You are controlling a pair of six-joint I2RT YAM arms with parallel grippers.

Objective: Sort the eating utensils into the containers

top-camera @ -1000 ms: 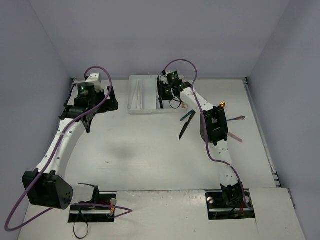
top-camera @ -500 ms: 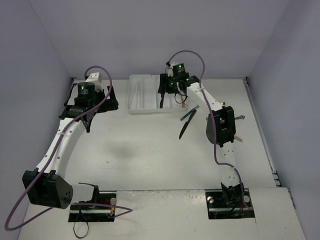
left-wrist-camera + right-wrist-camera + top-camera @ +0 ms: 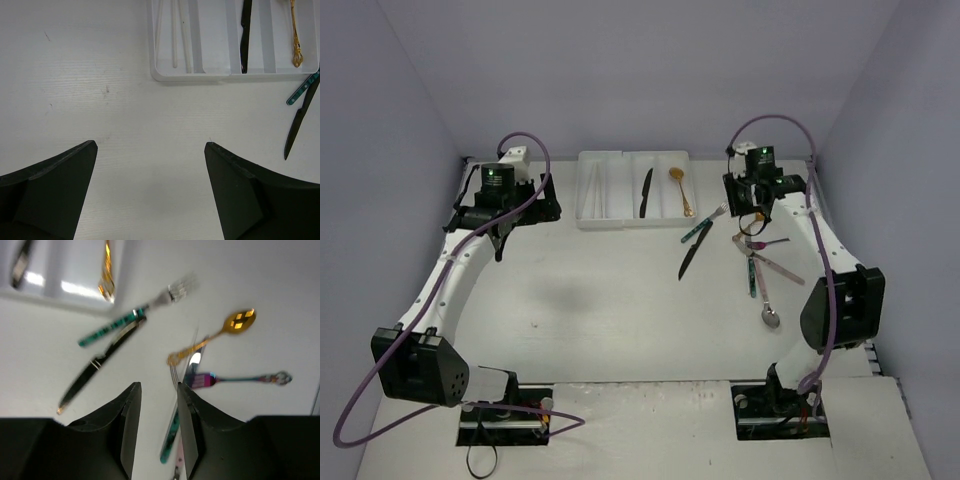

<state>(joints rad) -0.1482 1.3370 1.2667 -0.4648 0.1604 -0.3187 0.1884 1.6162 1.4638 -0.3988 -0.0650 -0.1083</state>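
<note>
The white tray (image 3: 610, 215) stands at the back; a black knife (image 3: 646, 192) and a gold spoon (image 3: 680, 188) lie in separate compartments. My right gripper (image 3: 750, 202) hovers over loose utensils, partly open (image 3: 158, 386) and holding nothing. Below it lie a second gold spoon (image 3: 235, 322), an iridescent fork (image 3: 240, 379) and a teal-handled piece (image 3: 172, 435). A teal-handled fork (image 3: 705, 225) and a black knife (image 3: 690, 258) lie right of the tray's front. My left gripper (image 3: 530, 205) is wide open (image 3: 150, 146) over bare table left of the tray (image 3: 200, 76).
Pale sticks (image 3: 595, 185) lie in the tray's left compartment. A pink-handled piece (image 3: 780, 268) and a silver spoon bowl (image 3: 771, 318) lie at the right, close to my right arm's elbow (image 3: 840, 305). Walls close the table in on three sides.
My right arm swung from above the tray to the right, over the loose utensils. The gold spoon now lies in the tray, let go. The left arm barely moved.
</note>
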